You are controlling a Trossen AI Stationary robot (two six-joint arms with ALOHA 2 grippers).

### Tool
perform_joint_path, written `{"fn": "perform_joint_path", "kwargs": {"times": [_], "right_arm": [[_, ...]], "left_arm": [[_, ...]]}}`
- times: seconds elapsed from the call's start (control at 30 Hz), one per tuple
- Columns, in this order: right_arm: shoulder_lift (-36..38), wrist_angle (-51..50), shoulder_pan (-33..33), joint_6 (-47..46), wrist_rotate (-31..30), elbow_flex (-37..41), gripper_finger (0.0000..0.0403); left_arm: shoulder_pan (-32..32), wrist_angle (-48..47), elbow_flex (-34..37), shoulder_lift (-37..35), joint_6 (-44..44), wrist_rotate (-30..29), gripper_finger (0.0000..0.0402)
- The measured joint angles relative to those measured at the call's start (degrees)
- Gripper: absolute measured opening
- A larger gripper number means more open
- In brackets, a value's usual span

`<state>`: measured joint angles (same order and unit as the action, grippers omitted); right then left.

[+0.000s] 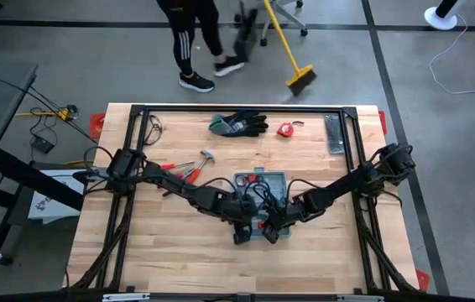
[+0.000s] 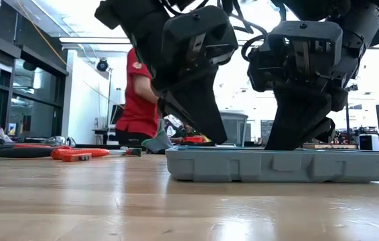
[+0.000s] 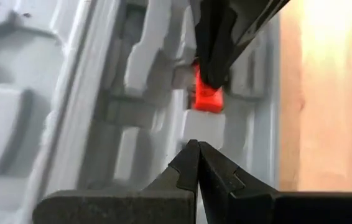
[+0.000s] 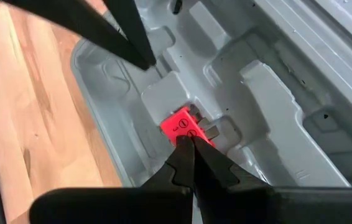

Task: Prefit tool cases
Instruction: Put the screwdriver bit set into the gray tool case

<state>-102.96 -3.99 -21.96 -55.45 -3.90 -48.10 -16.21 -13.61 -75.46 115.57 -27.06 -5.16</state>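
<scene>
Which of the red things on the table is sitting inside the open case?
The small red piece in the grey case, at the right hand's shut tips. The red-handled tools and the red tape measure lie on bare wood.

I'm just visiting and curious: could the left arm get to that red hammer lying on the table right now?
Probably yes. The hammer lies in the open beside the left arm, nothing on it. But the left tool is shut, down in the open grey case beside the right tool, so it must lift out first.

Red piece [image 4: 185, 127] in tool case [image 4: 275, 93]: round marks, unreadable.
</scene>
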Motion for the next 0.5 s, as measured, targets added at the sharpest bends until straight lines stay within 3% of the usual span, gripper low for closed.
{"fn": "perform_joint_path", "kwargs": {"times": [0.37, 0.5], "right_arm": [[0.0, 0.07, 0.0, 0.01, 0.15, 0.0, 0.0], [0.0, 0.11, 0.26, 0.07, 0.97, 0.0, 0.0]], "left_arm": [[1.74, 15.47, 3.83, 0.69, -1.43, 2.94, 0.0], [2.29, 15.05, 3.74, 2.73, -4.69, 3.98, 0.0]]}}
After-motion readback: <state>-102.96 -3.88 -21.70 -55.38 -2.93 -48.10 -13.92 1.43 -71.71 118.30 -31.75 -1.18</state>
